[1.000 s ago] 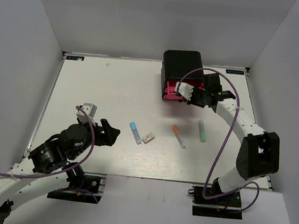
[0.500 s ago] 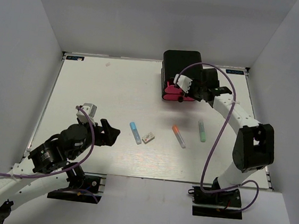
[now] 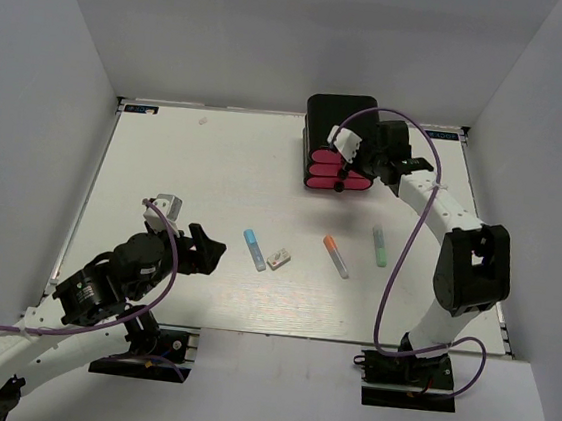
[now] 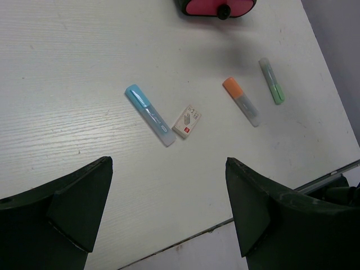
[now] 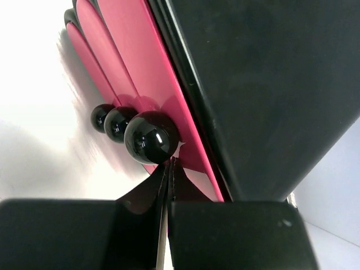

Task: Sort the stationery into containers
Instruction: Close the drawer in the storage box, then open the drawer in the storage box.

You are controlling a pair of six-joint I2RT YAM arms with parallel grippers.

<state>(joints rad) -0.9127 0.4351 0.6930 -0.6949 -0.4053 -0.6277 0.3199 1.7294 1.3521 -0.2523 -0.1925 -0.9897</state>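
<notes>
Looking down from above, the right gripper [image 3: 348,172] sits against the pink drawers [image 3: 320,170] of the black cabinet [image 3: 339,116].

From the left wrist, the left gripper [image 4: 169,163] is spread wide above the light blue pen [image 4: 149,115], eraser [image 4: 187,121] (small, white), orange-capped pen [image 4: 241,101] and green pen [image 4: 271,80], which are scattered on the table [image 4: 67,67].

From the right wrist, its fingers [image 5: 236,230] are pressed together just under the top knob [image 5: 151,138], seemingly touching it.

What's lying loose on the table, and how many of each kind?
Pens: 3 (blue pen, orange pen, green pen)
Eraser: 1
Total: 4
</notes>
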